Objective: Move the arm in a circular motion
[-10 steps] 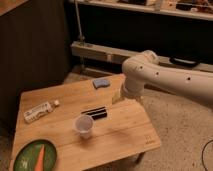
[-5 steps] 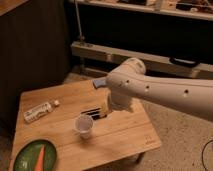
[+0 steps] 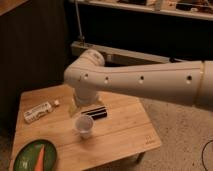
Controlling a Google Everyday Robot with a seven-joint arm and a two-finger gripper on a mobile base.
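The arm point(image 3: 145, 82) is a thick cream-white tube with small dark dots that reaches in from the right edge across the middle of the camera view. Its rounded elbow point(image 3: 86, 70) sits above the back of the wooden table point(image 3: 127, 132) and bends downward. The narrow yellowish gripper point(image 3: 79, 107) hangs below the elbow, well above the tabletop, just behind a white cup point(image 3: 84, 126) and beside a flat black object point(image 3: 96, 113).
A bottle with a white label point(image 3: 38, 112) and a white cap lies at the table's left. A green plate point(image 3: 22, 160) with a carrot point(image 3: 40, 156) sits at the front left corner. Dark shelving point(image 3: 150, 30) and a metal rail point(image 3: 125, 55) stand behind.
The arm has swung leftward and nearer the camera, so it looks larger. Its elbow now covers the back of the table, hiding the blue item seen earlier.
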